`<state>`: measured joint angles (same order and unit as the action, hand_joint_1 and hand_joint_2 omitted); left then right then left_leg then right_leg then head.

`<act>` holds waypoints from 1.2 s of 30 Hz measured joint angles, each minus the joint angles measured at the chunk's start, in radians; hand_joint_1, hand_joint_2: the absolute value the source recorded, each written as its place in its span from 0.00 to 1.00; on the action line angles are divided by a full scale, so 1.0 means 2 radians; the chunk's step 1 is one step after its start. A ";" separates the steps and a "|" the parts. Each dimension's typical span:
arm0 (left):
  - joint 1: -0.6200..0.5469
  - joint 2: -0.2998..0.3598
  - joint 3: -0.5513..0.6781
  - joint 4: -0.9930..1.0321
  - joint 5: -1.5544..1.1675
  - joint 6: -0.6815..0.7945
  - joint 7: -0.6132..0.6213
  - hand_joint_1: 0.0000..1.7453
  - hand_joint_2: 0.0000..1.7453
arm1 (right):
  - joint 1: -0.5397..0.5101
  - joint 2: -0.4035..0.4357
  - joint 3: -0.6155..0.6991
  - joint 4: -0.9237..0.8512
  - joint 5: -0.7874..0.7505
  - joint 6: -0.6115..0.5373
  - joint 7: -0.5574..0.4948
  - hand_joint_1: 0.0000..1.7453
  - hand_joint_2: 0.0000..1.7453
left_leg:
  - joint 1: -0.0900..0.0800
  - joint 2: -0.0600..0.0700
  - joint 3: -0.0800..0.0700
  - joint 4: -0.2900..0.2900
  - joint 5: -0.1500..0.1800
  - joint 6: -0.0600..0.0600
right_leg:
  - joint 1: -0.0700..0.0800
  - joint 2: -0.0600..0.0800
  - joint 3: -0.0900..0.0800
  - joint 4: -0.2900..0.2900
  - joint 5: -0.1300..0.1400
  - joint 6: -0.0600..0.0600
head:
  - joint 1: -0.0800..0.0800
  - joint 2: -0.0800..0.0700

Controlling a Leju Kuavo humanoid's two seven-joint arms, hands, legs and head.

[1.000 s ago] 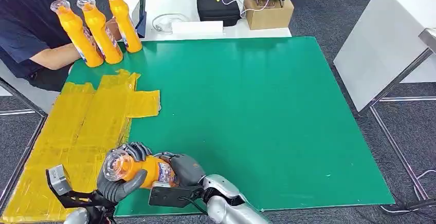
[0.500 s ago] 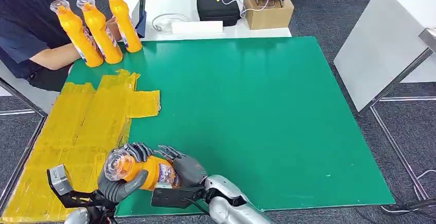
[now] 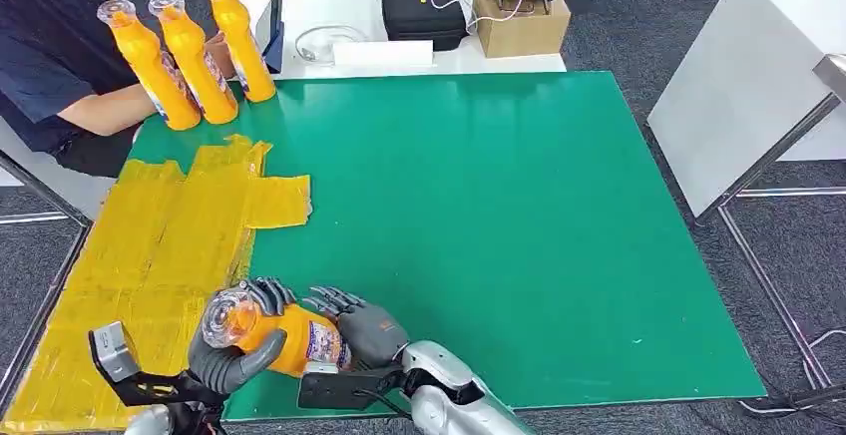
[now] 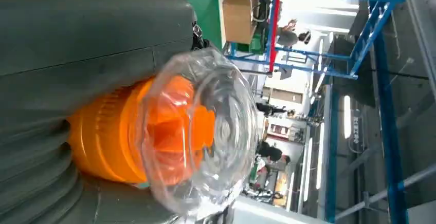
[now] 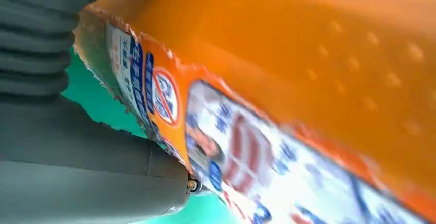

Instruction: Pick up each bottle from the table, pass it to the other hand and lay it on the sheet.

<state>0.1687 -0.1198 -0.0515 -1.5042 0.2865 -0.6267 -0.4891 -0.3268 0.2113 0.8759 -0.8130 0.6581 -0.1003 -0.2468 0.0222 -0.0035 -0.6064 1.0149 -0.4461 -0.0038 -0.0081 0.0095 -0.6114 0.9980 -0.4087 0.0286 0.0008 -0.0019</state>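
Note:
An orange bottle [image 3: 289, 337] with a clear cap hangs near the table's front edge, cap end toward me, above the border of the yellow sheet [image 3: 150, 245] and the green mat [image 3: 499, 216]. My left hand [image 3: 234, 353] grips it just behind the cap; the left wrist view has the cap and orange neck [image 4: 169, 131] close up against that hand [image 4: 77, 54]. My right hand [image 3: 364, 327] lies alongside the bottle's label end with its fingers [image 3: 334, 300] lifted and spread off it. The label [image 5: 241, 152] is pressed close to the right hand [image 5: 61, 131] in its wrist view.
Three more orange bottles [image 3: 195, 51] stand at the mat's far left corner beside a seated person [image 3: 55, 56]. A white table behind holds a black case [image 3: 424, 8], a cardboard box [image 3: 519, 21] and cables. Another white table [image 3: 748, 76] stands to the right.
My right hand's fingers have unwrapped from the bottle and spread apart. The left hand keeps its grip and the bottle has barely moved.

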 measured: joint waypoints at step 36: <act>0.009 -0.040 0.048 -0.096 -0.321 0.297 -0.084 1.00 1.00 | 0.116 -0.054 -0.080 -0.261 0.042 -0.031 -0.011 0.00 0.00 | 0.000 0.000 -0.001 0.000 0.000 0.000 | 0.000 0.000 0.000 0.000 0.000 0.000 | 0.000 0.000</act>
<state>0.1876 -0.1991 0.0454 -1.6967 -0.3551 -0.0329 -0.6561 -0.0956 0.1026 0.7160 -1.3351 0.7420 -0.1629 -0.2697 0.0219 -0.0037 -0.6075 1.0150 -0.4466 -0.0035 -0.0087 0.0094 -0.6121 0.9977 -0.4088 0.0289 0.0008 -0.0019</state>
